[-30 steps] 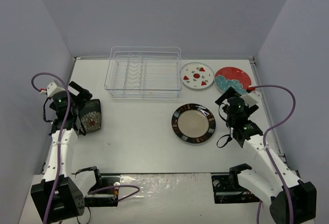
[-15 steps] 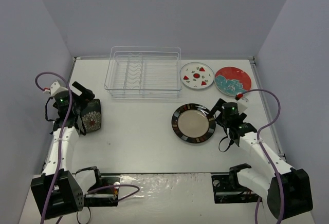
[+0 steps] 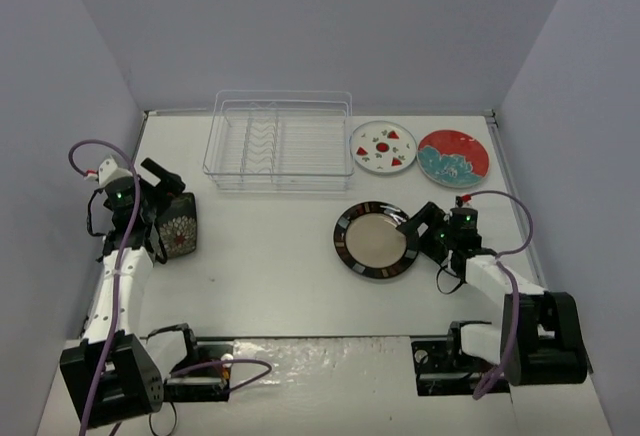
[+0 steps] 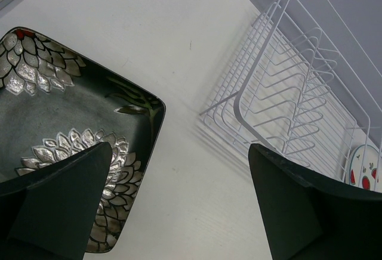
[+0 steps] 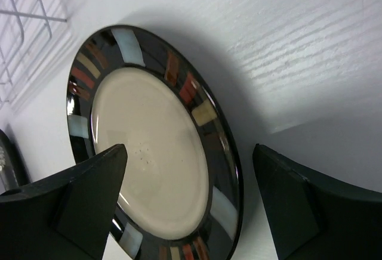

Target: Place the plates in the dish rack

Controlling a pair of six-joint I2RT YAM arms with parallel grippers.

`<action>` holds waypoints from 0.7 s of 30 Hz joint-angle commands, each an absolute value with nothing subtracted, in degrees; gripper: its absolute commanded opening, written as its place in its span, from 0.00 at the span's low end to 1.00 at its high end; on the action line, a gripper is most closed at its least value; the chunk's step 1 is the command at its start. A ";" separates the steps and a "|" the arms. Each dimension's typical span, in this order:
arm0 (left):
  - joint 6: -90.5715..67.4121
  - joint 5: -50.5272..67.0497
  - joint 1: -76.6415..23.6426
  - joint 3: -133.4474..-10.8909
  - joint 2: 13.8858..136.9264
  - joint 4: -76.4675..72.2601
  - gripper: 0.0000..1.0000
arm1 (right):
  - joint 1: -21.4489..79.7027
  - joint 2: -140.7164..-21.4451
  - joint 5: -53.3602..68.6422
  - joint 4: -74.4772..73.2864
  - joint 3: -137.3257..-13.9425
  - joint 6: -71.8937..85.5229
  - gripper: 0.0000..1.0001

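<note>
So: right claw astride the striped plate's rim, nothing lifted

Nearest me, the right gripper [image 5: 186, 152] sits low at the right-hand edge of the black-rimmed plate [image 3: 365, 241], which lies flat on the table [image 3: 270, 286], right of the middle. The claw is wide open. In the wrist view one finger hangs over the beige centre and the other is off the rim over bare table, so the rim runs between them. I can't tell whether either finger touches it. The plate lies left of the claw, toward the table's centre. It's round, so no long axis to line up. My read is that a pinch on this rim comes next, and the right arm is clearly the nearer one for it.

At the left edge, the left gripper [image 4: 179, 148] is fully spread and holding nothing. One finger is over the black floral plate [image 4: 71, 111], the other over bare table beside it.

Further out, the dish rack [image 3: 278, 141] stands along the far edge with no plates in it. It is up and to the left of the striped plate. By the far right corner lie the white red-spotted plate [image 3: 384, 146] and the red-and-teal plate [image 3: 453, 155], flat and side by side. All four plates are yet to be loaded.
</note>
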State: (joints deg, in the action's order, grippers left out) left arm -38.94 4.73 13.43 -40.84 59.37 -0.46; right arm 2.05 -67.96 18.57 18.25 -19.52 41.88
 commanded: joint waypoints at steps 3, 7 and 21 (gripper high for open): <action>-37.75 4.56 13.10 -43.00 58.33 -3.98 0.97 | -2.09 -76.65 31.94 29.14 -14.99 43.17 0.64; -38.49 2.90 13.05 -43.42 57.57 -2.46 0.97 | -3.43 -83.31 34.32 33.70 -14.55 43.20 0.54; -38.23 1.02 13.01 -43.33 56.66 -1.17 0.97 | -7.18 -101.64 42.88 51.55 -11.73 47.05 0.06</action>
